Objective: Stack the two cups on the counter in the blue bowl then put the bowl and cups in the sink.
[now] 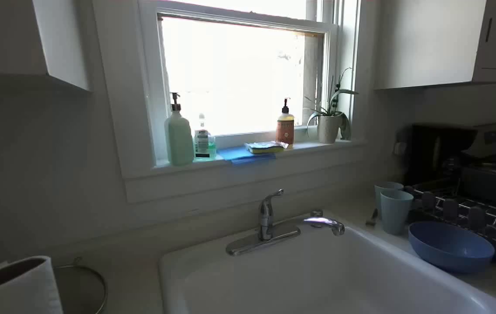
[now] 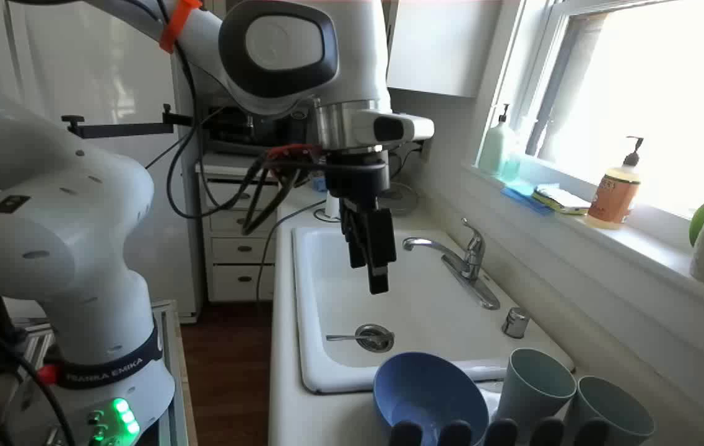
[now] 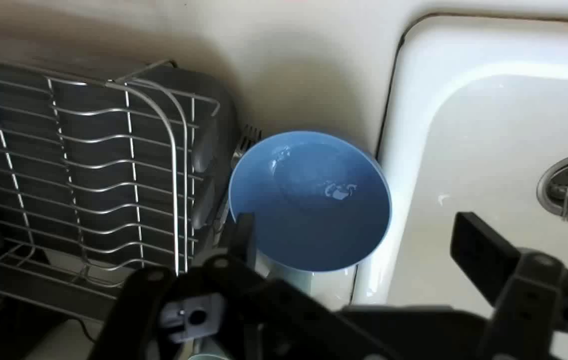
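Nothing is nested in it yet, and the blue bowl [image 3: 313, 200] is found below the hand [image 2: 369, 272], face-up on the desk [image 3: 303, 90] just beside the sink [image 3: 488, 140].
Two cups [image 1: 396, 213] are stood mouth-up next to the bowl, lower than the hand and off toward the window [image 2: 655, 80]; they are presumably set upright so that their rims can be pinched. By its place at the sink's edge, the bowl can probably be loaded and then carried over easily. The fingers [image 3: 483, 257] are held apart, with nothing gripped. The hand is pointed downward, slightly slanted, and held above both bowl and cups.
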Robot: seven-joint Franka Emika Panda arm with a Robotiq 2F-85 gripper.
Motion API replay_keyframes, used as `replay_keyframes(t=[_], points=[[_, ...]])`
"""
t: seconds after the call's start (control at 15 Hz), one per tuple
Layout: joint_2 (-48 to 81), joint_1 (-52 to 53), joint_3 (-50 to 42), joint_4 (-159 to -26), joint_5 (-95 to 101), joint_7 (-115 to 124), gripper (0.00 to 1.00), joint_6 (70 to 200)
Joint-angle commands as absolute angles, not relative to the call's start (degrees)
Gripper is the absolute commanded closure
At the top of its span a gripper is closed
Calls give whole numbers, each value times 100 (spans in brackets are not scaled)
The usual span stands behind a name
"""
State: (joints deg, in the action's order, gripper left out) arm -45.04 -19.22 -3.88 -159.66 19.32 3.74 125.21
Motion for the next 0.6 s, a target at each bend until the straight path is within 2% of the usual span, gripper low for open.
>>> replay_keyframes(t=[0.0, 0.33, 0.53], points=[[-4499, -1860, -439, -15987, 1973, 410, 0, 12478], [-4444, -1860, -439, -16026, 1973, 410, 0, 12478], [-3989, -1901, -508, -15705, 1753, 782, 0, 12719]])
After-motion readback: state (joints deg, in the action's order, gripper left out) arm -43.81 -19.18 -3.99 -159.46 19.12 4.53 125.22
